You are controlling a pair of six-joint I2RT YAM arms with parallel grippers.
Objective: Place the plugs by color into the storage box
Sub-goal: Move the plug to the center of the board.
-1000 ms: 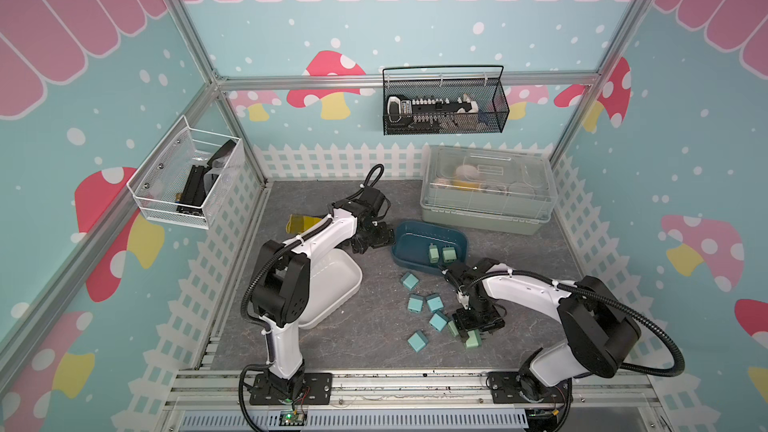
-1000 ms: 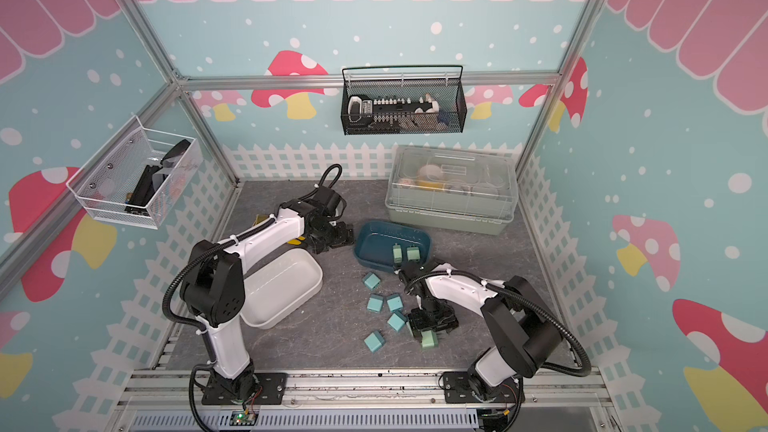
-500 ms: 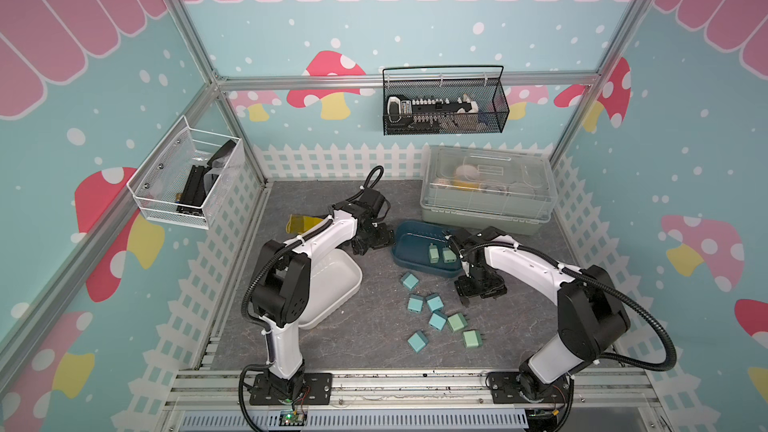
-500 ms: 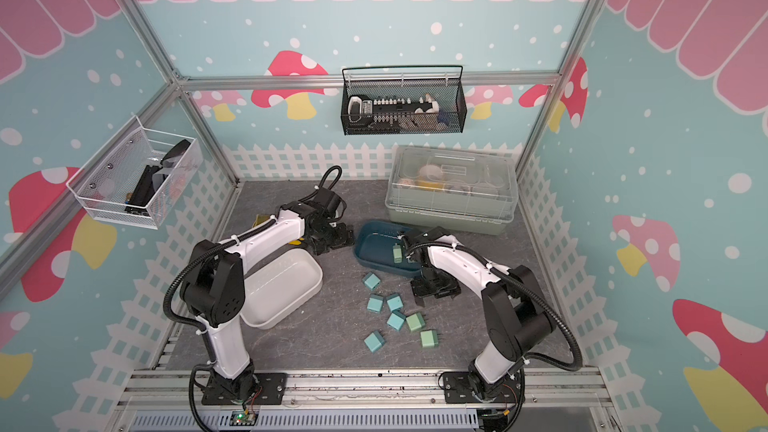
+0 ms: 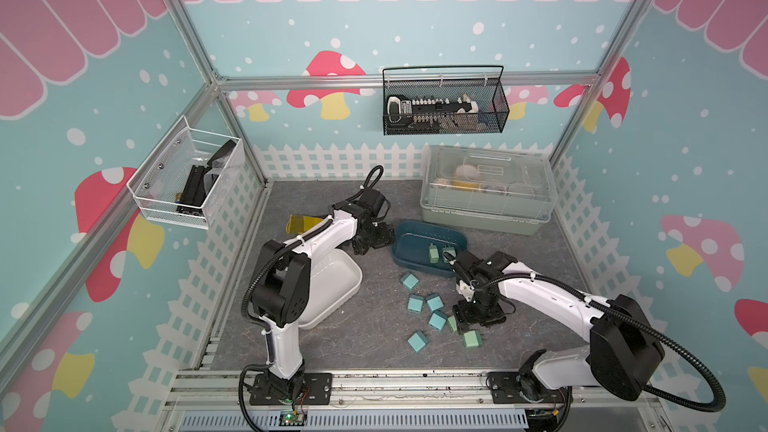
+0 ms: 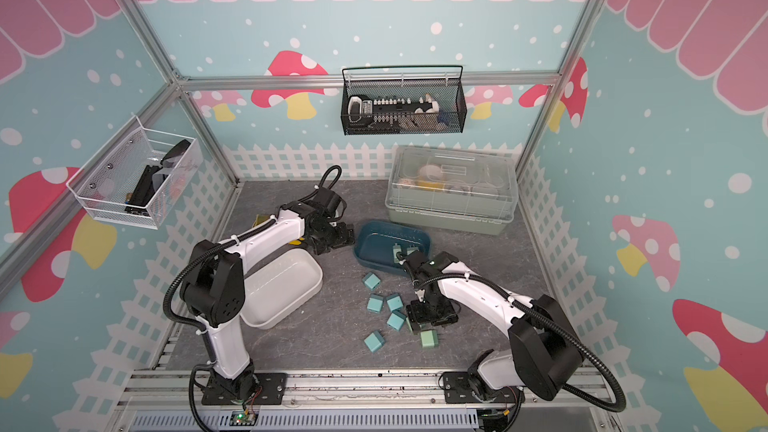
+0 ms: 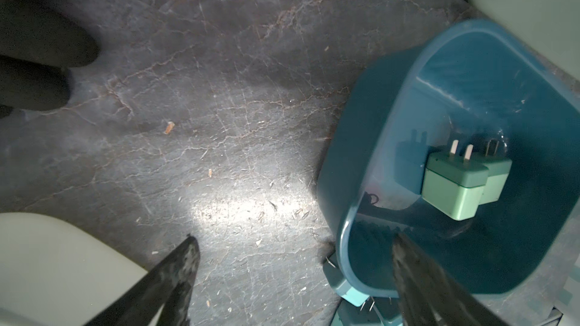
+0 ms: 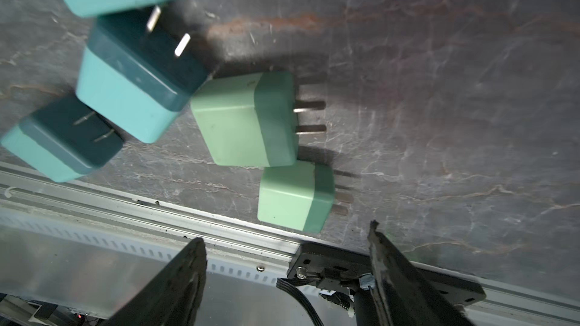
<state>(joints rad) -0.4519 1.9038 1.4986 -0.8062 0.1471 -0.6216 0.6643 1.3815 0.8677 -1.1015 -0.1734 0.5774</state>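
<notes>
Two pale green plugs [image 5: 433, 253] lie inside the dark blue storage box [image 5: 415, 228]. A white storage box [image 5: 345, 284] stands empty to its left. Several light blue plugs [image 5: 434, 302] are scattered on the grey floor. Two more green plugs [image 8: 244, 120] [image 8: 295, 197] lie on their sides at the front. My right gripper [image 5: 478, 320] [image 8: 284, 239] hovers open just over them, holding nothing. By the left end of the blue box [image 7: 361, 158] my left gripper [image 5: 374, 238] [image 7: 295, 246] is open and empty, one finger over the rim.
A clear lidded container [image 5: 486, 197] stands at the back right, close behind the blue box. A yellow piece [image 5: 301, 224] lies behind the white box. The metal front rail [image 8: 125, 211] runs just past the green plugs. White fence panels line the sides.
Half a second ago my right gripper was beside the blue box. It has swung back toward the front, over the two green plugs. No plug has moved, and the left arm is still.
</notes>
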